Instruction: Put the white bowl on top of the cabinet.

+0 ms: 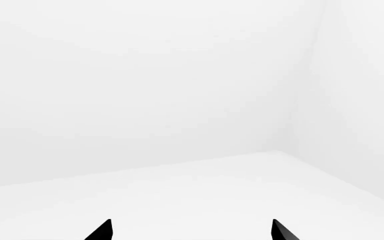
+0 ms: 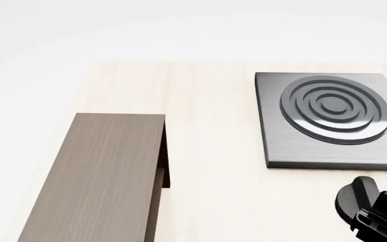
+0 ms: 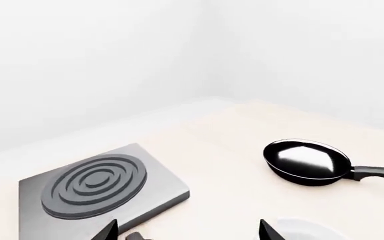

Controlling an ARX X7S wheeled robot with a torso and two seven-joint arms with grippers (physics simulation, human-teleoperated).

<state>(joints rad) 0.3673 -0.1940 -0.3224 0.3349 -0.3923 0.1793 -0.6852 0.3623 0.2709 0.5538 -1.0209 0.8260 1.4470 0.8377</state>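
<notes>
Left gripper (image 1: 190, 231): fingertips spread apart, at 6 o'clock, nothing between them.
Surroundings: plain white walls and floor.

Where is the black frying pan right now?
Only the right wrist view shows the black frying pan: it sits on the pale table, apart from the grey stove plate, with the white bowl's rim peeking in nearby.

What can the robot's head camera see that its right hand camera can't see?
Only the head view shows the cabinet, a long wood-grain box with a flat top.

Only the right wrist view shows the black frying pan, a sliver of the white bowl at the picture's edge, and the right gripper with its fingers spread apart.

Both show the grey stove plate on the pale table.
</notes>
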